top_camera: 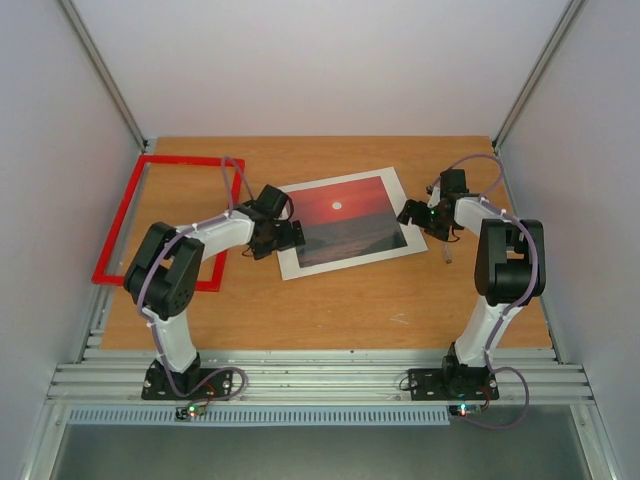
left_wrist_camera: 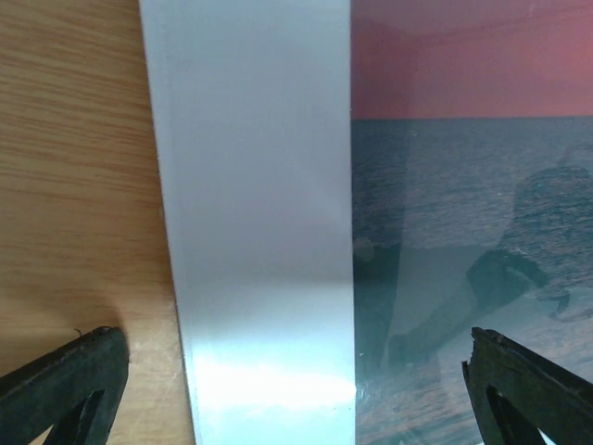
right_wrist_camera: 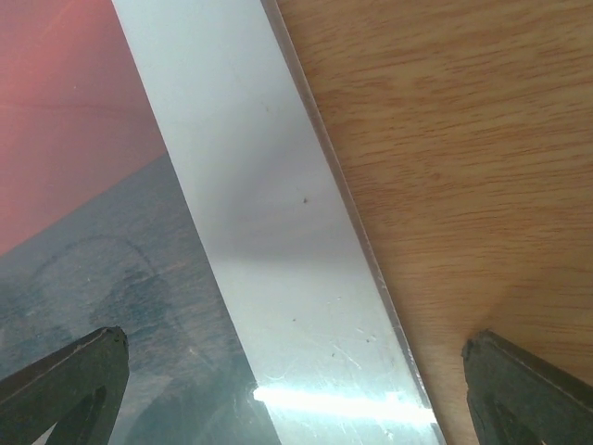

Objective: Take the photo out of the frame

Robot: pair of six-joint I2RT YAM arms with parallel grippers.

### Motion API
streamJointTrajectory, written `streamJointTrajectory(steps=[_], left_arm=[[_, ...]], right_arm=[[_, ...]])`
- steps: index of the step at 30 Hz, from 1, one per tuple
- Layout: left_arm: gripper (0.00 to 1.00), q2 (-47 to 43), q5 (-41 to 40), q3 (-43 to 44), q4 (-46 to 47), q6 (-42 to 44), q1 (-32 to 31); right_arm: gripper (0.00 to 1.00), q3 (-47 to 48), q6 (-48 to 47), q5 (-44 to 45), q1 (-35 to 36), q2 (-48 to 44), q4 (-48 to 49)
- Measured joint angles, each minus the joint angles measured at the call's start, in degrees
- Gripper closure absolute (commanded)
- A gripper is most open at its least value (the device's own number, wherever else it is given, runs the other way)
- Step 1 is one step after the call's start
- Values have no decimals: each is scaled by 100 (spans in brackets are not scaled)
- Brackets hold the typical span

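Observation:
The photo (top_camera: 345,220), a sunset print with a white margin under a glossy sheet, lies flat on the wooden table (top_camera: 330,310) at the middle. The red frame (top_camera: 165,215) lies apart at the far left, empty, partly under my left arm. My left gripper (top_camera: 283,238) is open, straddling the photo's left margin (left_wrist_camera: 259,232). My right gripper (top_camera: 415,215) is open, straddling the photo's right margin (right_wrist_camera: 269,232). The sunset print also shows in both wrist views (left_wrist_camera: 463,185) (right_wrist_camera: 83,185).
White walls enclose the table on the left, back and right. A metal rail (top_camera: 320,380) runs along the near edge by the arm bases. A small pale object (top_camera: 447,255) lies on the table near the right arm.

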Motion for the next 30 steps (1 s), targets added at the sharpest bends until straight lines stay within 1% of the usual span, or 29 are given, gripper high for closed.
streamJointTrajectory(steps=[7,15,25,30], left_arm=[[1,31,188,20,127,68,-31],[2,-52,295,-131,289,173,-28],[3,-455,354,-649,393,236,-28],[3,-658,358,-898,396,236,-28]], right_arm=[[1,-243,129,-313,4,-149,103],[2,-966,304,-448,52,-719,219],[2,-1834,472,-525,138,-1475,186],[1,-2103,496,-538,247,-1810,177]])
